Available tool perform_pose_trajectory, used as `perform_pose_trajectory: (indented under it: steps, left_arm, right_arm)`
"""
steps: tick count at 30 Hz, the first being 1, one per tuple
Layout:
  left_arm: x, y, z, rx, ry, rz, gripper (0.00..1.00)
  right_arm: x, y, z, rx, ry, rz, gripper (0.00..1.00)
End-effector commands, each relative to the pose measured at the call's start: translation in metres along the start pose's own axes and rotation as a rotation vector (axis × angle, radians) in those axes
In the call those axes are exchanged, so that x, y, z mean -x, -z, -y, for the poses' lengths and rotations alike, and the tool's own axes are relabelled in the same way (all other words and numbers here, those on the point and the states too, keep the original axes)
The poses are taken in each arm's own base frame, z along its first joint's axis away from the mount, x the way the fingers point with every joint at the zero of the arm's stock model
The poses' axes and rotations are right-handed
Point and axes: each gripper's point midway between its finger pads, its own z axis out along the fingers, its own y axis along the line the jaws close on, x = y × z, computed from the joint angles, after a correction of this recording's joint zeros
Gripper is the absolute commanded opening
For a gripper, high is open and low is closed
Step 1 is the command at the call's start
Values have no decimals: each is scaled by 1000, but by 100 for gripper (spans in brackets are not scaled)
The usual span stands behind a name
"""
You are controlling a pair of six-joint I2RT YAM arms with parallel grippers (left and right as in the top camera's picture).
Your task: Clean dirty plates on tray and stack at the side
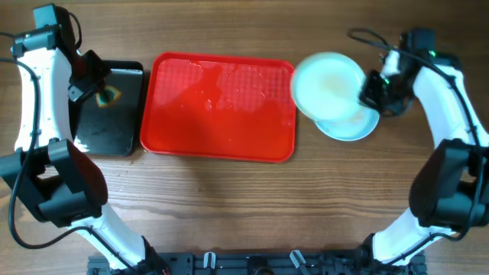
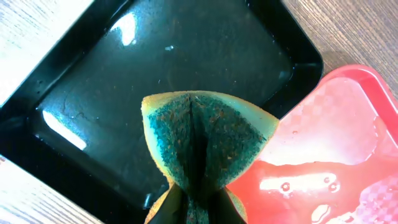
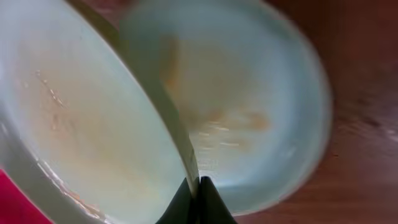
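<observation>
Over wooden table (image 1: 229,206): left tool (image 2: 193,206) clamps sponge (image 2: 205,134) (green), right tool (image 3: 198,199) clamps plate (image 3: 81,124).

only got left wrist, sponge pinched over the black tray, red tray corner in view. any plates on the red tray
observer: none. overhead shows the whole red tray with no plate on it.
operator: where are they
observer: just right of the tray. the right gripper is shut on the rim of the held plate, which is tilted over a lower plate lying on the table. i can make out only those two.
operator: clean, or do they need my sponge
observer: right wrist view shows faint orange-brown smears on both.
</observation>
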Motion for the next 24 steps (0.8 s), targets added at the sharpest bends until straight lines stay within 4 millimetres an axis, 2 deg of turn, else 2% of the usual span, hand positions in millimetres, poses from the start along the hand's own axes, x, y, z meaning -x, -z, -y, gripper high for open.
perform_pose_trajectory:
  steps: [1,3,5,6,8,10,12,14,15,20,22,23,24]
  left_arm:
    - [8,15,0,-6,-8,52,5]
    - [8,12,-1,4,-8,49,5]
    - [8,6,-4,24,-8,40,5]
    - [7,1,-5,33,-8,29,5]
    - [7,-2,-11,69,-9,29,5]
    - [9,-1,-20,122,-10,44,4]
    - [10,-3,-31,162,-3,49,4]
    - [9,-13,-39,171,13,41,4]
    - [5,-24,-46,180,22,29,4]
    - [-10,-60,-56,187,29,5,4]
    - [-16,-73,-57,178,29,0,13]
    - [-19,-76,-58,179,29,-2,27]
    - [-21,-79,-59,180,29,-5,51]
  right_arm:
    - [-13,-19,45,-106,-69,-19,4]
    - [-19,-31,53,-108,-78,-19,4]
    - [-12,-34,47,-79,-68,7,29]
    - [-9,-33,38,-31,-60,13,36]
    - [1,-22,15,74,-16,26,39]
    - [11,-3,-5,119,44,47,42]
    - [20,18,-37,175,133,90,45]
    - [21,30,-68,203,215,119,49]
    - [18,30,-82,213,252,122,53]
    - [2,23,-116,234,344,110,55]
    - [-4,22,-124,239,364,104,55]
    - [-5,21,-125,239,370,102,55]
    - [-6,21,-126,240,372,99,55]
